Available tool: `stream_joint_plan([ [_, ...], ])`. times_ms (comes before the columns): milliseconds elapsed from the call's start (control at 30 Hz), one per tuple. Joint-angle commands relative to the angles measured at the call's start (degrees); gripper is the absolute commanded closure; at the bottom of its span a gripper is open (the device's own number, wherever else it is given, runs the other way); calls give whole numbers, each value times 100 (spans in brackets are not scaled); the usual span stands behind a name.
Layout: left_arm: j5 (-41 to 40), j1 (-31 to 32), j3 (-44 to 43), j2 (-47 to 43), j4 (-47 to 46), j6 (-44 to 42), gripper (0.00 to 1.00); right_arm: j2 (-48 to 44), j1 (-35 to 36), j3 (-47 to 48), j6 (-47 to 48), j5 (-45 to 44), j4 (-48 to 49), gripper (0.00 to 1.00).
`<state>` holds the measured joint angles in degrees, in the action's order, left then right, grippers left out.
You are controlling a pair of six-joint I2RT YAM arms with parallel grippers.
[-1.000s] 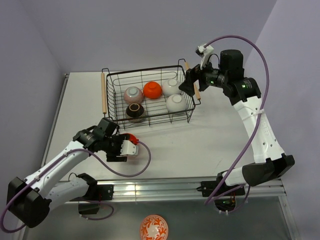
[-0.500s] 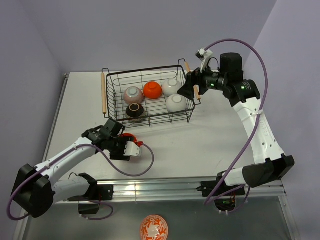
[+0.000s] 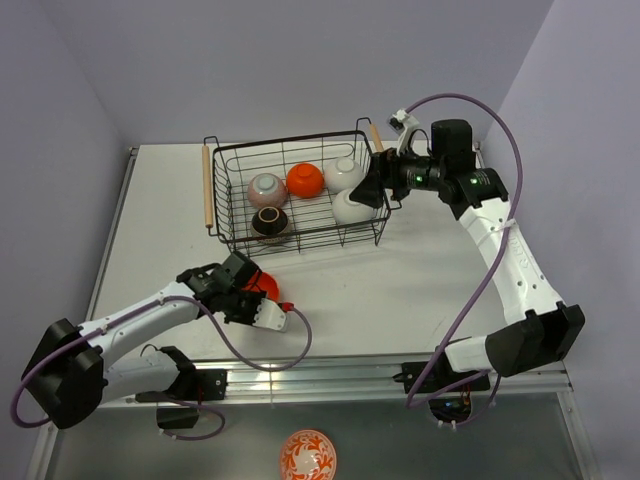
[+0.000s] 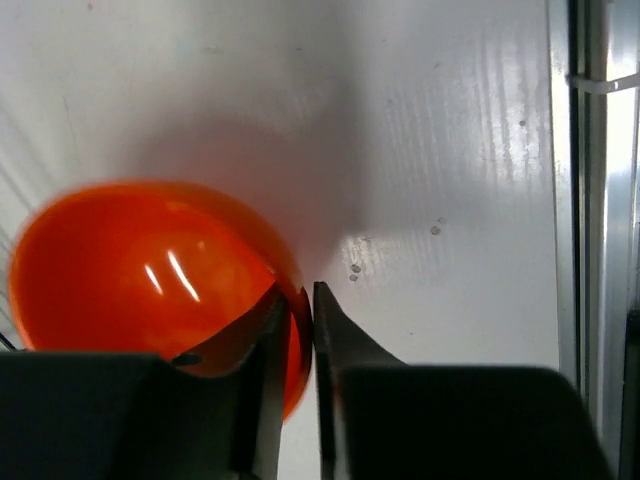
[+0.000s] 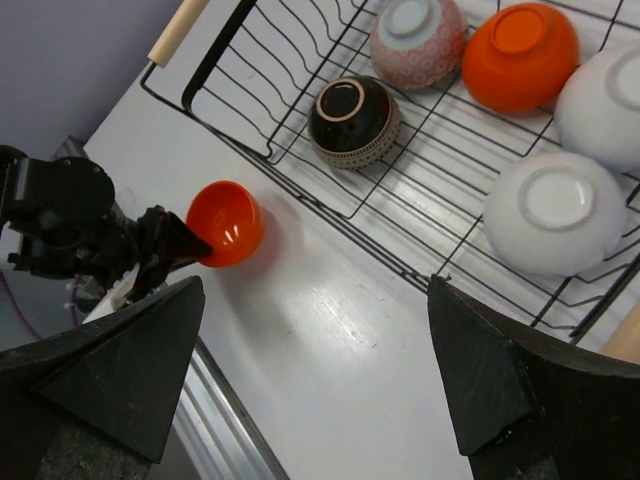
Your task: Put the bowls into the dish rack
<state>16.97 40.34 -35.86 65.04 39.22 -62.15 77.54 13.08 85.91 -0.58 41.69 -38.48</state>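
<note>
Left tool [image 4: 298, 290] is now clamping the orange bowl [image 4: 140, 270] by its rim after lowering toward the table. Right tool [image 5: 315, 290] is hanging wide apart over the rack [image 5: 205, 115].

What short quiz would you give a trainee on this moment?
1. How many bowls lie inside the dish rack?
2. True or false: the right jaws hold a bowl.
3. The left jaws pinch the rim of which bowl? A white; B orange; C dark patterned.
Key: 1 five: pinkish, orange, dark, two white; 2 false, they stand wide open and empty; 3 B, the orange bowl on the table, one jaw inside, one outside.
</note>
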Motion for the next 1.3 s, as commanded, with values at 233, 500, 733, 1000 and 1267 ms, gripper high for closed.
stream_joint_plan([
  [233, 113, 1090, -788, -176, -143, 949, 100, -775, -43, -979, -777, 304, 974, 2],
  [500, -544, 2003, -1696, -702, -949, 1759, 100, -986, -43, -1041, -970, 664, 869, 0],
  [733, -1538, 2312, -1978, -870, -1881, 1522, 100, -969, -51, -672, -1882, 1578, 1035, 0],
  [1000, -2066, 2321, -2127, -799, -2515, 1302, 100, -741, 151, -1023, -2744, 1807, 1632, 0],
  [1267, -2110, 2329, -1934, -993, -3219, 1284, 100, -407, 511, -1138, -3317, 1658, 2055, 0],
])
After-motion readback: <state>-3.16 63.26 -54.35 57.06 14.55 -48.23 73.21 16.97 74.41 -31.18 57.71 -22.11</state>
